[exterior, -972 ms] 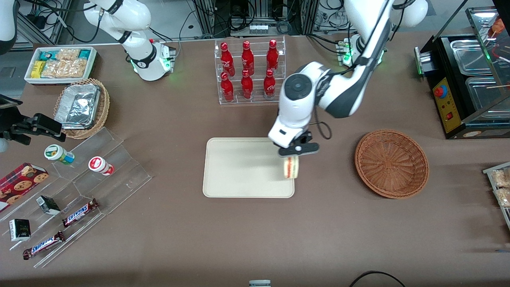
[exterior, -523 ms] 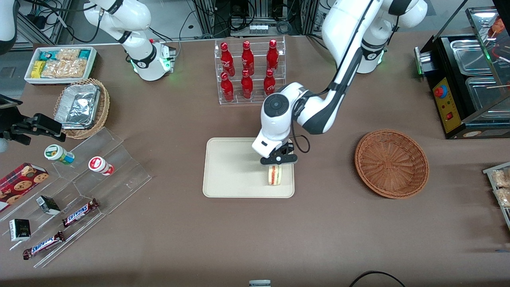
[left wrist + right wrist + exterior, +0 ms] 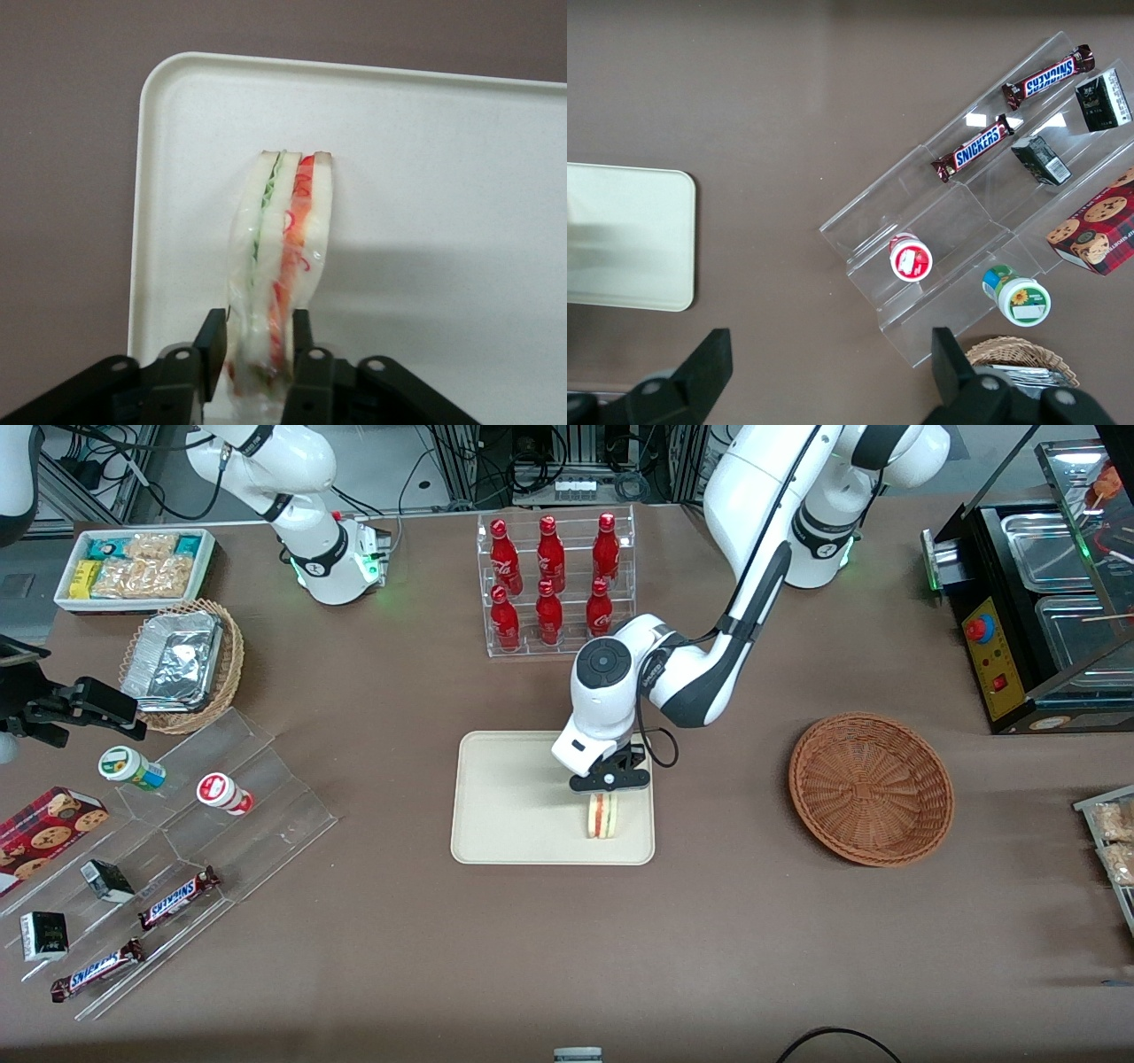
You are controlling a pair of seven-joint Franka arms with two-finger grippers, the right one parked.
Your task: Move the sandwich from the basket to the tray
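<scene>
Brown matte table [image 3: 549, 957], smooth cream tray [image 3: 505, 797], tool [image 3: 608, 781] releasing film-wrapped sandwich [image 3: 601, 816]

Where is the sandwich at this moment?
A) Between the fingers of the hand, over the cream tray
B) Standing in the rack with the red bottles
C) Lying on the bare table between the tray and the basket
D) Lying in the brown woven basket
A: the hand is opening around the sandwich, and the sandwich is over the tray, at its end nearer the basket, which holds nothing.
</scene>
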